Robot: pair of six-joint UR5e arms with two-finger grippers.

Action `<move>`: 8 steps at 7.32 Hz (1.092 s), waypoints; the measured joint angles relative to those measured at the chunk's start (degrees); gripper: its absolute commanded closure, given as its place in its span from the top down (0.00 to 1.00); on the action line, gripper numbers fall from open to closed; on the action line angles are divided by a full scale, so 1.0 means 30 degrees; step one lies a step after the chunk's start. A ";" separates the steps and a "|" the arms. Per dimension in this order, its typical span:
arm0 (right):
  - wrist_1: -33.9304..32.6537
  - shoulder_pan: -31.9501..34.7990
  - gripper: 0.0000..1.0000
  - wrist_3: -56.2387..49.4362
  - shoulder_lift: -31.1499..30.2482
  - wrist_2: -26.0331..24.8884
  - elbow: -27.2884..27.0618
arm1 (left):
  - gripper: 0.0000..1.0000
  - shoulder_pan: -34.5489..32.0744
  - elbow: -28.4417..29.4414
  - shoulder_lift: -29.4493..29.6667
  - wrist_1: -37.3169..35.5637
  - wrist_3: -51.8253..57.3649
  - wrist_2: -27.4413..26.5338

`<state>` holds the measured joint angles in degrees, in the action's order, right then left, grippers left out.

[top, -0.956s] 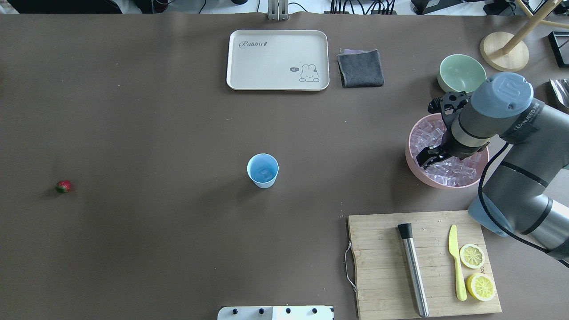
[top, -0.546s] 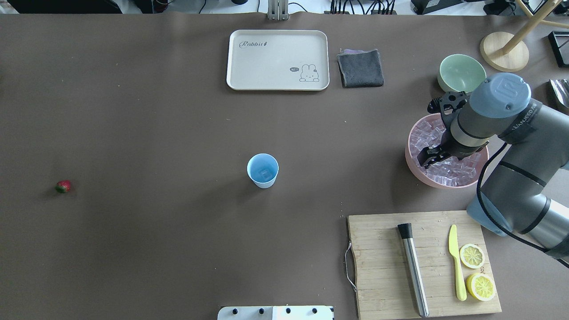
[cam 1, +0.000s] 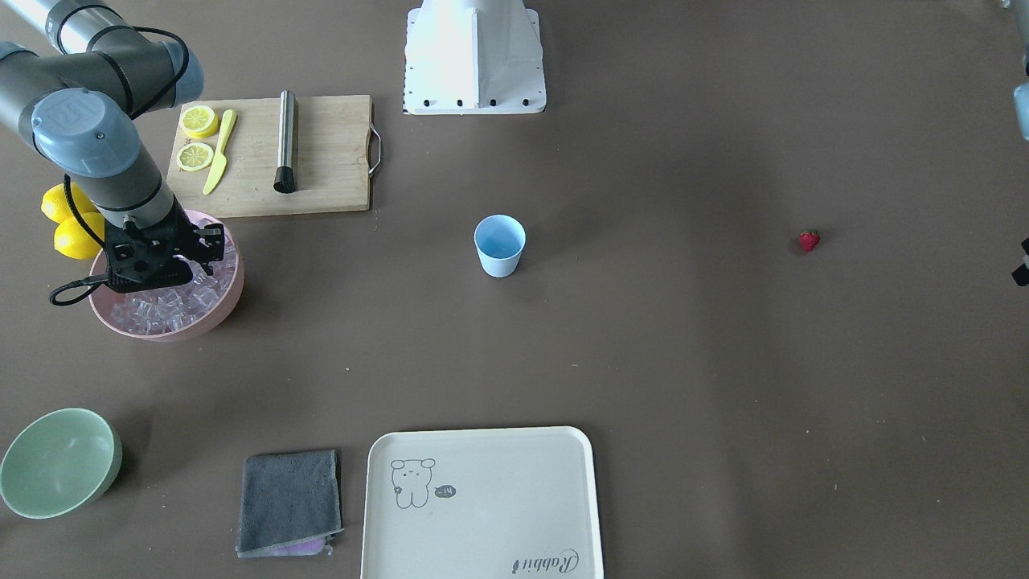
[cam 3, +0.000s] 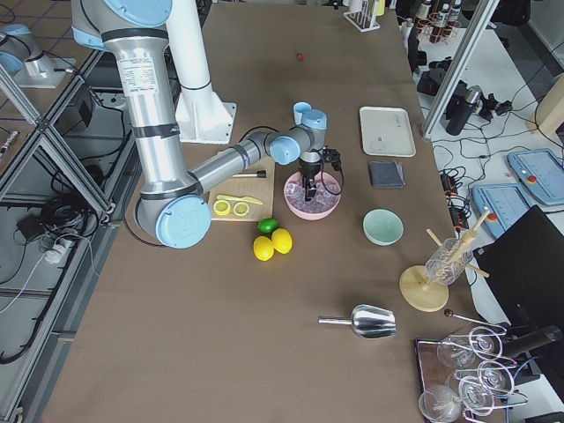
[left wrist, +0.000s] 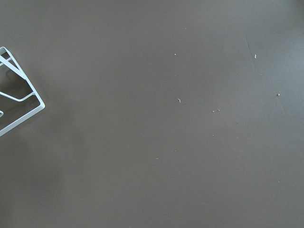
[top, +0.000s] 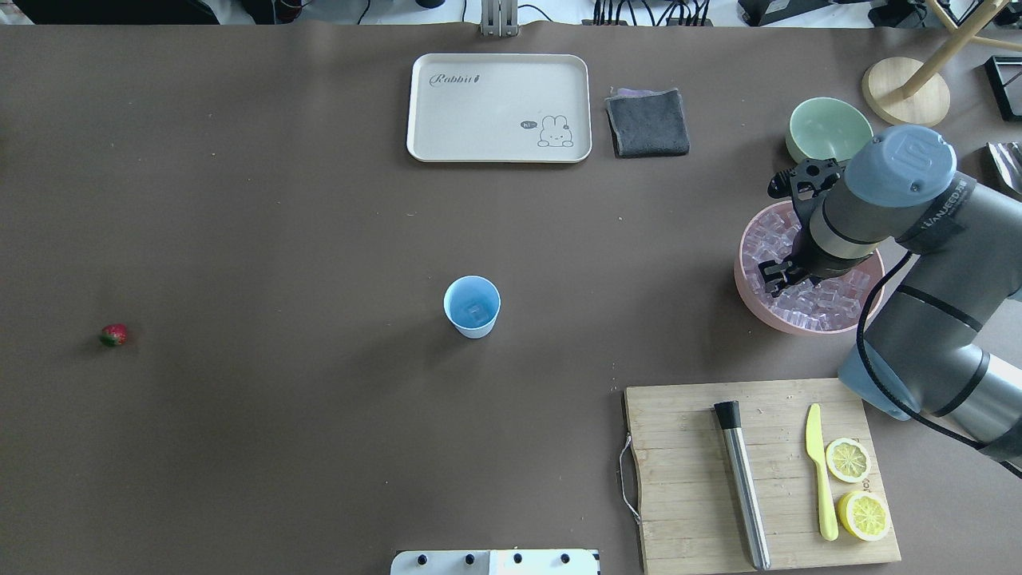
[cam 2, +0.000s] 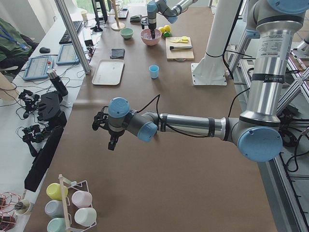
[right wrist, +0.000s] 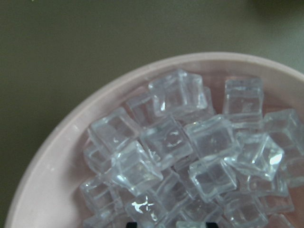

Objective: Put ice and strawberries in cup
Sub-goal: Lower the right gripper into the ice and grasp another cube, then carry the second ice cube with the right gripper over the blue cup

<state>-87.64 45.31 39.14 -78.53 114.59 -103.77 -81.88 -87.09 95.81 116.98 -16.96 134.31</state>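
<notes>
Fingers (top: 773, 273) on the right arm move through the ice (top: 822, 302) and push the pink bowl (top: 778, 322) a bit. I cannot tell if they hold a cube yet.

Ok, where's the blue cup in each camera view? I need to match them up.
Front-facing: cup near centre, a little above the middle.
Overhead: cup near centre, a little below the middle.
Exterior left: cup small, upper middle.
Exterior right: cup small, top middle.
Left wrist: not in it.
Right wrist: not in it.
Shared landmark: the cream tray, in all four exterior views.
</notes>
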 measured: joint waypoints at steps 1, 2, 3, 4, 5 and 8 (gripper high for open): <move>0.0003 0.0153 0.00 -0.0034 0.0024 0.0023 -0.0059 | 0.98 0.0003 0.0278 0.0285 0.0000 0.0000 -0.0003; -0.0002 0.0369 0.00 -0.0092 0.0056 0.0091 -0.0132 | 0.98 0.0001 0.0554 0.0568 -0.0001 0.0000 -0.0003; -0.0027 0.0648 0.00 -0.0138 0.0117 0.0205 -0.0247 | 0.98 0.0000 0.0844 0.0852 0.0000 0.0000 -0.0004; -0.0067 0.0963 0.00 -0.0166 0.0269 0.0367 -0.0385 | 0.98 0.0005 0.1095 0.1105 0.0000 0.0000 -0.0004; -0.0086 0.1319 0.00 -0.0166 0.0657 0.0672 -0.0478 | 0.98 0.0008 0.1271 0.1284 0.0000 0.0000 -0.0004; -0.0046 0.1742 0.00 0.0581 0.2604 0.2353 -0.1052 | 0.98 0.0015 0.1560 0.1417 0.0000 0.0000 -0.0004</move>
<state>-87.78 50.54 40.88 -70.71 121.65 -106.93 -81.84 -82.41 100.06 116.98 -16.96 134.30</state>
